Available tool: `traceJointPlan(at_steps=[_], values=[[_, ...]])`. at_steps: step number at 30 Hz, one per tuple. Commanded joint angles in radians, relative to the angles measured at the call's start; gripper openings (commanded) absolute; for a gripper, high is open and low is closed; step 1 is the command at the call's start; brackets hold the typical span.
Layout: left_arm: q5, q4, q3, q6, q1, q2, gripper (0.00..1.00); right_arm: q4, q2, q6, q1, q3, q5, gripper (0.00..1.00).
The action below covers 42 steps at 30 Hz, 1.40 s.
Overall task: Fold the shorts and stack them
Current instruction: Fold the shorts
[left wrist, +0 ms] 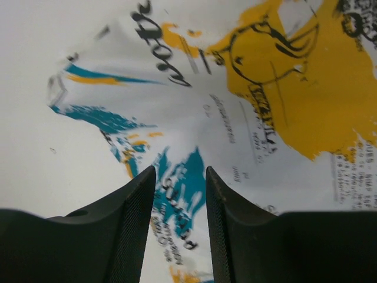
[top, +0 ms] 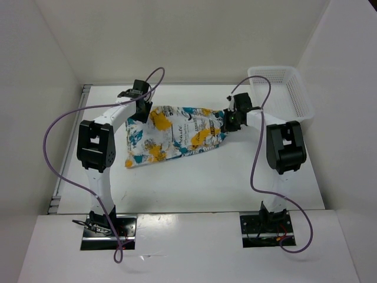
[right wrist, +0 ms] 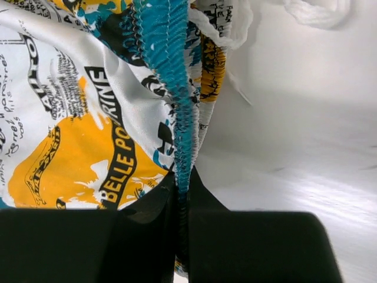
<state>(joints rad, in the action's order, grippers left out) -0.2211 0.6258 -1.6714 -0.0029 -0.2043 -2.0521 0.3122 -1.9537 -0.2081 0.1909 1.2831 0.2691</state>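
- The shorts (top: pixel 177 135) lie spread out in the middle of the worktop (top: pixel 194 183), white cloth busy with teal, orange-yellow and black print, stretched between the two arms.
- Over at the far left corner of the cloth sits the left gripper (left wrist: pixel 179 171). Its fingers (left wrist: pixel 138 200) stand apart, with a strip of teal-printed fabric showing in the gap between them.
- The cloth lies smooth below that gap, but whether the fingers actually touch the fabric I cannot tell.
- On the other side, the right gripper (right wrist: pixel 182 177) is at the right edge of the shorts, pressed together on the cloth.
- It pinches a teal stitched seam (right wrist: pixel 171 59), which rises straight up out of the closed fingers, with the orange-and-black print bunched to the left of it.
- A white cord (right wrist: pixel 318 10) lies on the bare worktop just beyond that edge.
- The white mesh basket (top: pixel 277 69) stands at the far right corner of the worktop, apart from the shorts, behind the right arm.
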Motion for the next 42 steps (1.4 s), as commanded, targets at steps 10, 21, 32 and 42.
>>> traceJointPlan(at_steps=[10, 21, 32, 42], values=[[0.075, -0.041, -0.074, 0.003, -0.026, -0.019, 0.51, 0.131, 0.321, 0.449, -0.120, 0.105, -0.263, 0.00], [0.166, -0.084, -0.191, 0.003, -0.193, -0.178, 0.55, 0.117, 0.254, 0.566, -0.120, 0.286, -0.449, 0.00], [0.174, -0.017, -0.381, 0.003, -0.238, -0.361, 0.50, 0.166, 0.213, 0.544, 0.113, 0.303, -0.544, 0.00], [0.186, -0.028, -0.376, 0.003, -0.238, -0.388, 0.17, 0.185, 0.125, 0.420, 0.301, 0.312, -0.499, 0.00]])
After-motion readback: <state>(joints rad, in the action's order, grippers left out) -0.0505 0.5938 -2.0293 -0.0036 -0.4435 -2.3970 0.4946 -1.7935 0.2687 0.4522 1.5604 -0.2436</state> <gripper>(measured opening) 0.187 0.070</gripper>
